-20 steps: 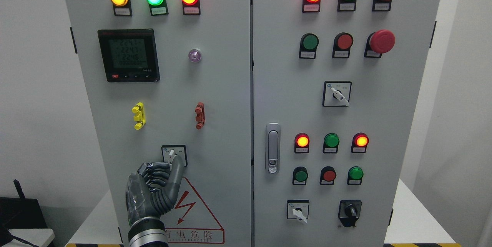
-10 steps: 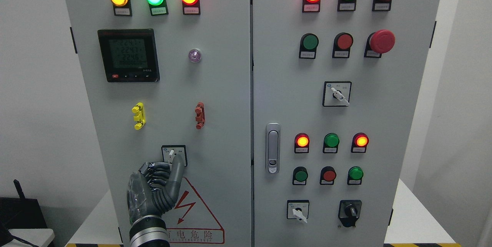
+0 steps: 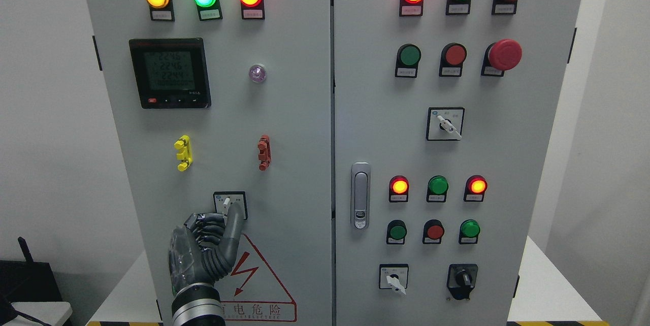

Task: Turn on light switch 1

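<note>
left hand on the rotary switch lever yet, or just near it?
Cannot tell. In the head view the left hand has a raised digit overlapping the white lever of the rotary switch, with no gap showing, but a front-on view cannot confirm contact.

Cabinet doors [image 3: 284,128]: matt grey painted metal, smooth.
Door latch [image 3: 360,195]: bright polished metal.
Left hand [image 3: 203,252]: dark plastic finger segments, glossy; ribbed metallic wrist.
Emergency button [image 3: 504,54]: glossy red plastic.

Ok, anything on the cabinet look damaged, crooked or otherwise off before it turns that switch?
Nothing stands out. The grey metal cabinet doors look intact, and the lamps and buttons sit in even rows. The left hand is at the small white-handled rotary switch on the left door, one finger reaching its handle.
</note>
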Robot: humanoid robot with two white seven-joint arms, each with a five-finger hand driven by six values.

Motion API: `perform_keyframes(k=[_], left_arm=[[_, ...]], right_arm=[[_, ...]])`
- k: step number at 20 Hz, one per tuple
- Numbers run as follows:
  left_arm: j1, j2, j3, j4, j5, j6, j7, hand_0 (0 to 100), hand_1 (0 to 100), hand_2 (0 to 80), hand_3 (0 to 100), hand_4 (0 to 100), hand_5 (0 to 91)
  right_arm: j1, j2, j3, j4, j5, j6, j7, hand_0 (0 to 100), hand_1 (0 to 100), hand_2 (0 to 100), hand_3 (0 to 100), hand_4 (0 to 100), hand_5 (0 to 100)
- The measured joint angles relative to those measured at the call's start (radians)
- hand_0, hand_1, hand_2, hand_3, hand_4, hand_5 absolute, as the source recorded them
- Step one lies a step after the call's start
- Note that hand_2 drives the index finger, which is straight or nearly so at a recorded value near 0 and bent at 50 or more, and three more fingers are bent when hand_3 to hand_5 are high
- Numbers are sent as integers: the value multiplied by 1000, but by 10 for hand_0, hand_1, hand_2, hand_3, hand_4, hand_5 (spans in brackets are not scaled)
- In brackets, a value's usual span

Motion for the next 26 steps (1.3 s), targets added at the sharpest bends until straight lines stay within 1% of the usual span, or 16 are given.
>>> perform_keyframes(k=[17,26], left_arm=[[-9,-1,-1,-1,-2,17,1,246,386,552,753,765,693],[-14,-2,-2,-1,-3,22,1,260,383,554,756,766,695]], right_arm=[[0,0,0,0,0,0,0,120,389,0,0,0,0],[0,0,0,0,0,0,0,120,389,0,0,0,0]])
